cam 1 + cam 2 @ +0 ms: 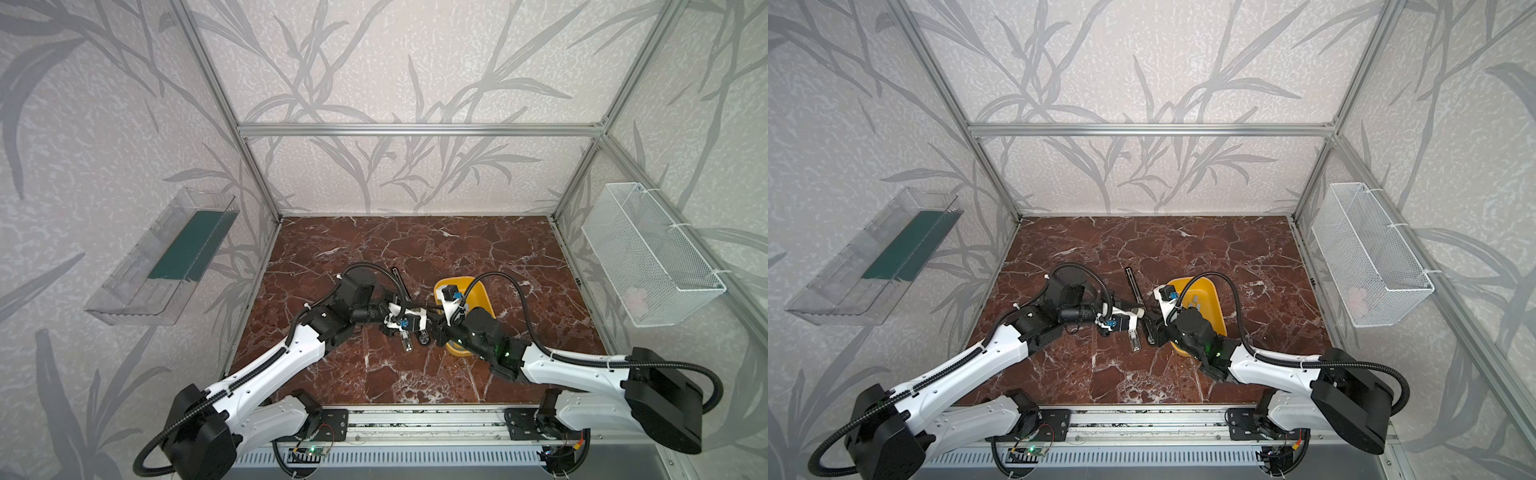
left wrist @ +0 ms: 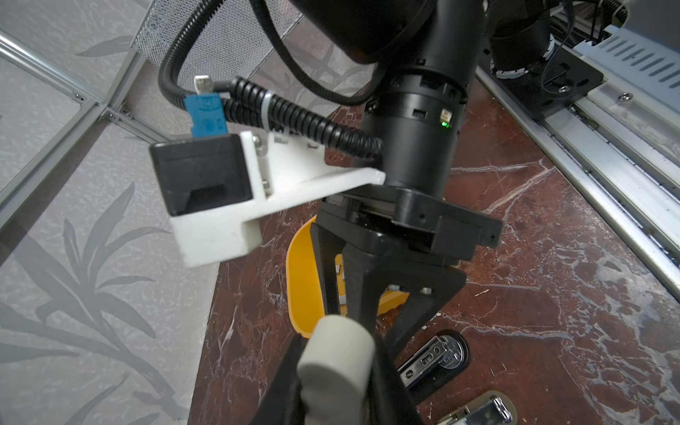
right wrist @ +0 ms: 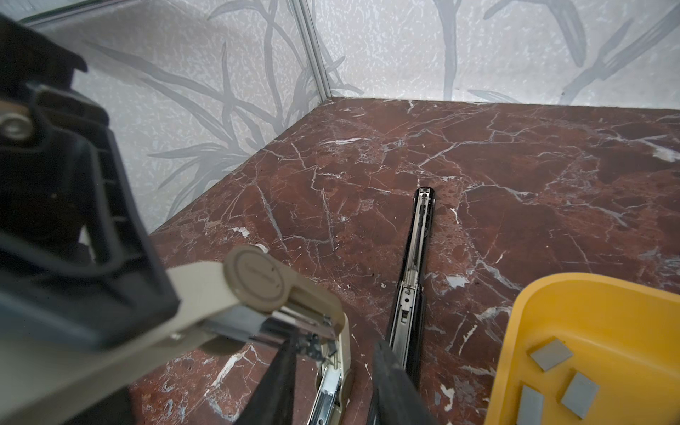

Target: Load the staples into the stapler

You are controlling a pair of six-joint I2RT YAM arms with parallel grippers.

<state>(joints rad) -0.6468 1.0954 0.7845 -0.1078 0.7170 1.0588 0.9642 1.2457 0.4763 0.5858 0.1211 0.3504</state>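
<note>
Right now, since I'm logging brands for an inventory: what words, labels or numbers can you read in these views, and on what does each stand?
No text here can be read.
Round hinge cap of the cream stapler: embossed lettering, too faint to read.
Blue connector: markings, too blurred to read.

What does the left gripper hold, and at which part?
The cream plastic mini stapler, opened: the left gripper is shut on its raised top cover, near the rounded free end.
</note>
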